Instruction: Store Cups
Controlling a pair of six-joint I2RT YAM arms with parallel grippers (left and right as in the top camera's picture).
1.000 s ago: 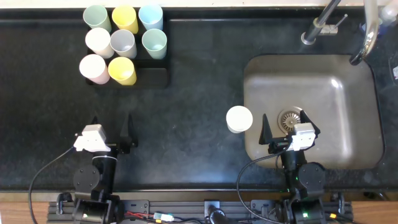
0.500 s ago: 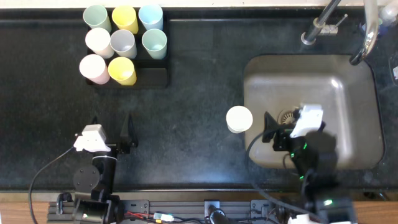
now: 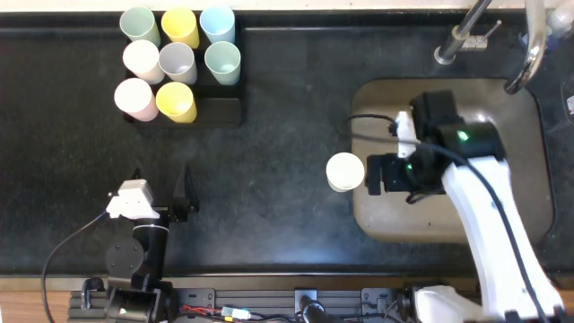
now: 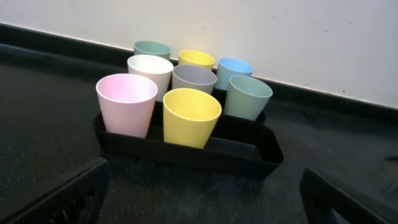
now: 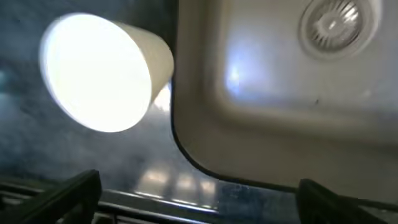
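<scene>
Your right claw (image 5: 199,202) is open; centre it over the cup (image 5: 99,71) by the sink's (image 5: 261,124) left edge before closing.

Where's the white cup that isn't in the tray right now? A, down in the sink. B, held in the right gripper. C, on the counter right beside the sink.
C: the loose white cup stands on the dark counter, just outside the rim of the sink.
</scene>
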